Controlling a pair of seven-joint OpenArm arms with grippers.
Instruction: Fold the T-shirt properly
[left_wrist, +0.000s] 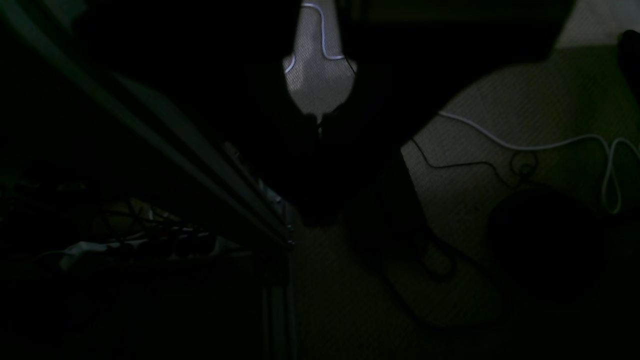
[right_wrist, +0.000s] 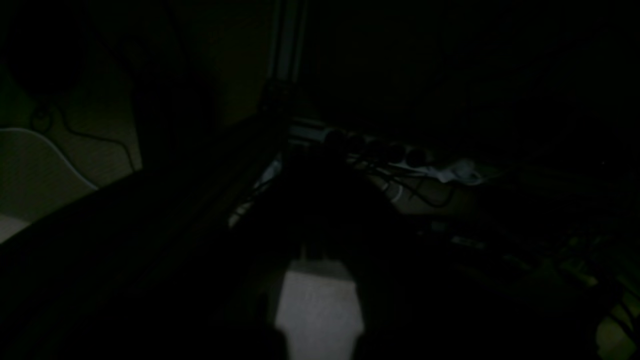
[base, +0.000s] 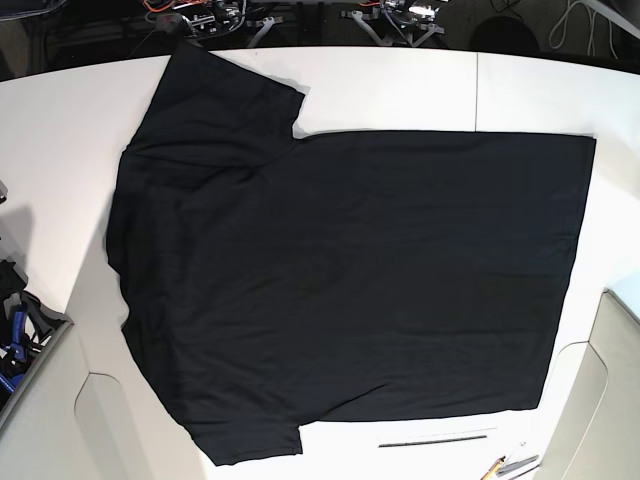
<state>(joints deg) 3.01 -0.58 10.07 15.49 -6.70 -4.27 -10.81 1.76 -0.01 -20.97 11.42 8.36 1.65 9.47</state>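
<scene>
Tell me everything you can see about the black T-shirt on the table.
The T-shirt is large, black, short-sleeved and looks like soft cloth, with only a plain side showing. It lies spread flat and unfolded on the white table, turned sideways in the base view: sleeves and shoulders at the left, straight hem at the right. One sleeve points to the far edge, the other to the near edge. Faint wrinkles gather near the shoulders. No arm touches it; only the table does.

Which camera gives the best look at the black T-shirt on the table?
The base view. It shows the whole T-shirt spread flat on the white table, plain side up, both sleeves toward the left of the picture. The left wrist and right wrist views are nearly dark, showing only floor, cables and frame parts; no T-shirt can be made out there.
</scene>
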